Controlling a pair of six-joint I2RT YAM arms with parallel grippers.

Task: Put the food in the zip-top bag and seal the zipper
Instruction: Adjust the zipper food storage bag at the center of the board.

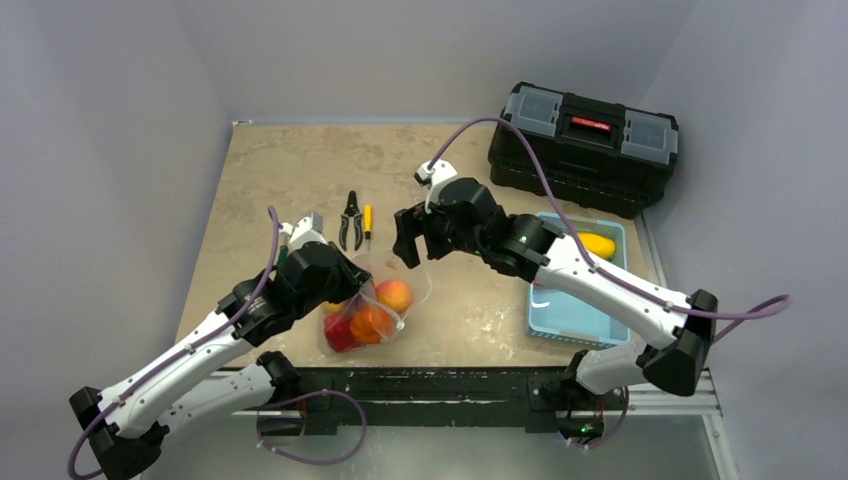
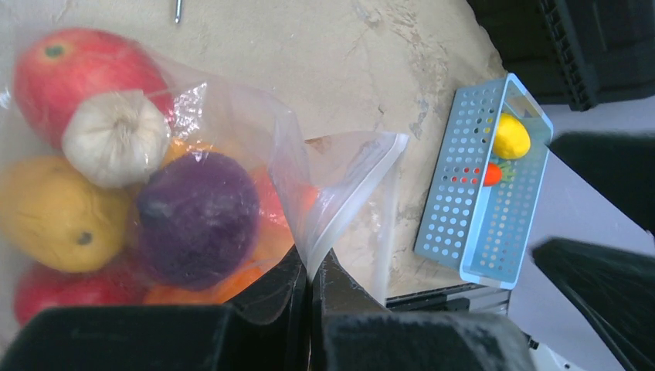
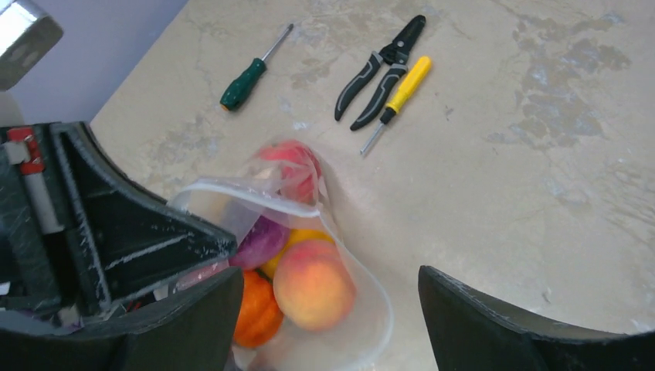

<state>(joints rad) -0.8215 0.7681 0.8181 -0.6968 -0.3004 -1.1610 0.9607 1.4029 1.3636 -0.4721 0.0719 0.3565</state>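
Beige stone-patterned table [image 1: 480, 300] carries a black toolbox [image 1: 583, 147] at its far right corner and a light-blue perforated tray [image 1: 570, 318] along its right edge, nearer the front. The zip-top bag [image 1: 405, 275] lies close to the near edge, left of the middle, its mouth gaping and the zipper [image 3: 247, 195] not pressed together. The left gripper [image 2: 310, 267] is clenched on a fold of the bag's plastic, while the right gripper [image 1: 420, 252] hangs over the bag with its fingers spread wide. Inside the bag sit a red apple [image 2: 77, 73], a purple fruit [image 2: 197, 216], a yellow fruit [image 2: 54, 212], a peach [image 3: 313, 284] and a garlic bulb [image 2: 116, 137]. A lemon [image 2: 510, 136] lies in the tray. Beyond the bag, toward the far edge, rest pliers [image 3: 378, 73], just beside them a yellow-handled screwdriver [image 3: 398, 93], and a green-handled screwdriver [image 3: 251, 69] apart, nearer the left edge.
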